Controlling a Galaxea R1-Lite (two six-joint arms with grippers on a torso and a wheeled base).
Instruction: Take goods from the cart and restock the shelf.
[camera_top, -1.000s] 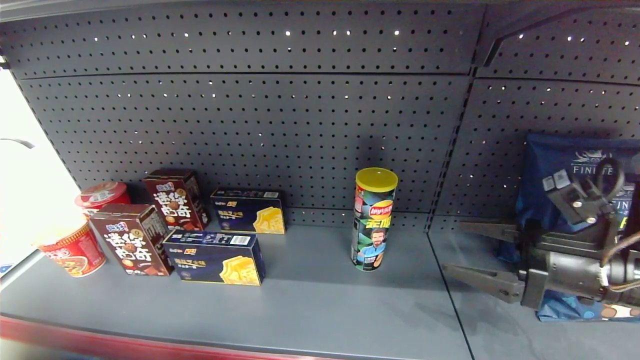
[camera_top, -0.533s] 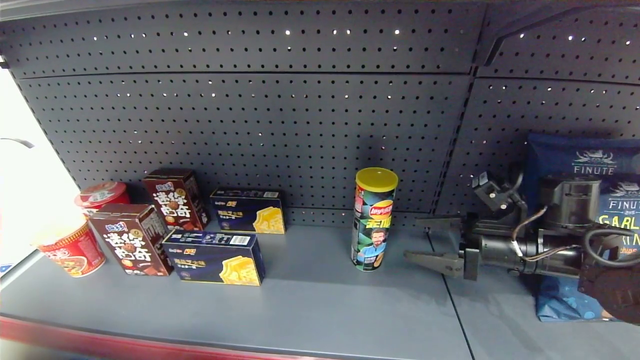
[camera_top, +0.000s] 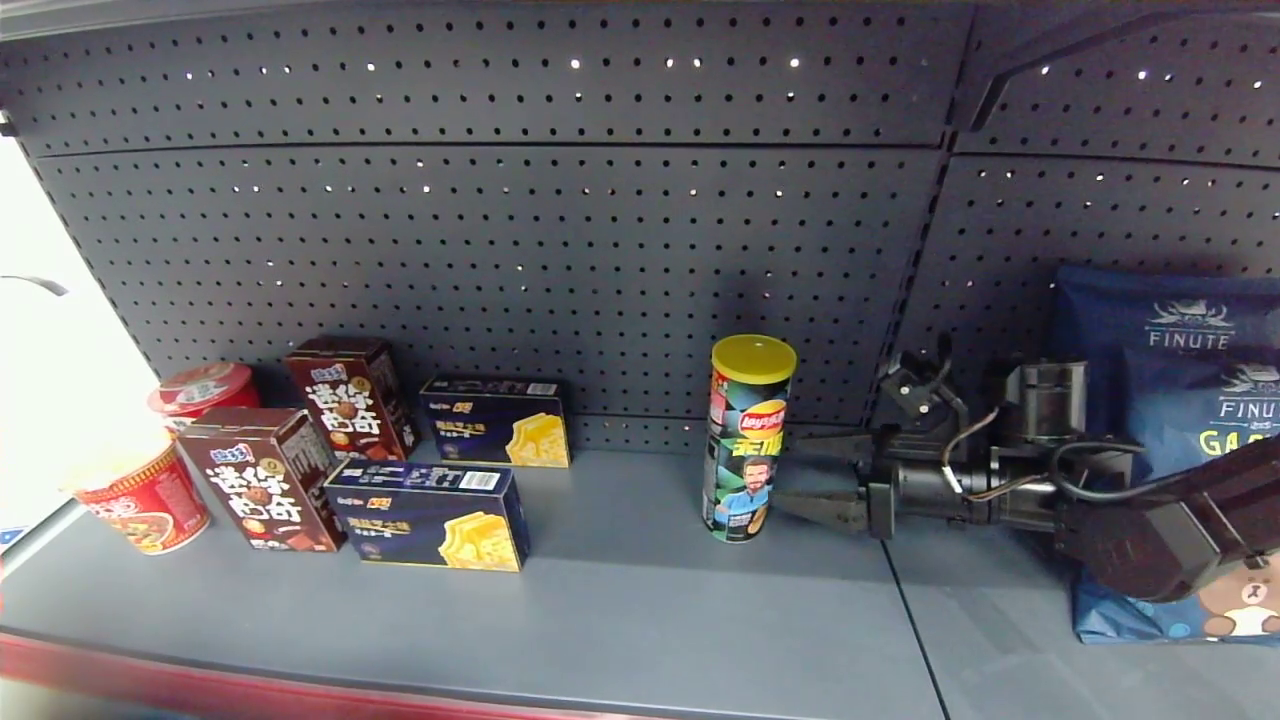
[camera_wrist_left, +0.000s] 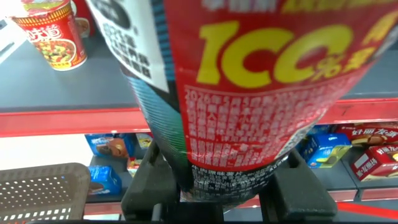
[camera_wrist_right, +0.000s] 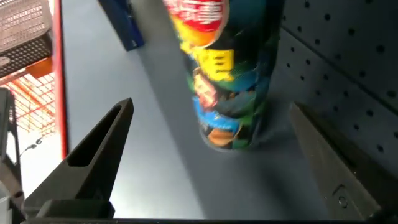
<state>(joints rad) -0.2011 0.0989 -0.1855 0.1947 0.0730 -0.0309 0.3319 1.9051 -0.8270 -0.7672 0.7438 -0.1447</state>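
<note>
A tall chip can (camera_top: 752, 440) with a yellow lid stands upright near the middle of the grey shelf (camera_top: 620, 610). My right gripper (camera_top: 800, 472) is open just to the right of it, held level, its fingertips reaching the can's side. In the right wrist view the can (camera_wrist_right: 233, 74) stands between and just beyond the two spread fingers (camera_wrist_right: 99, 155) of the right gripper (camera_wrist_right: 211, 109). My left gripper (camera_wrist_left: 224, 186) is shut on a red snack can (camera_wrist_left: 249, 93) with yellow print, held in front of the shelf's red edge (camera_wrist_left: 62, 121).
Brown boxes (camera_top: 270, 490), dark blue boxes (camera_top: 435, 515) and red cup noodles (camera_top: 140, 505) stand at the shelf's left. Blue chip bags (camera_top: 1190, 360) lean at the right behind the right arm. A pegboard (camera_top: 500, 250) backs the shelf. A mesh basket (camera_wrist_left: 37, 190) sits low.
My right gripper has moved left from in front of the blue bags to the chip can, staying open. The can and the boxes have not moved.
</note>
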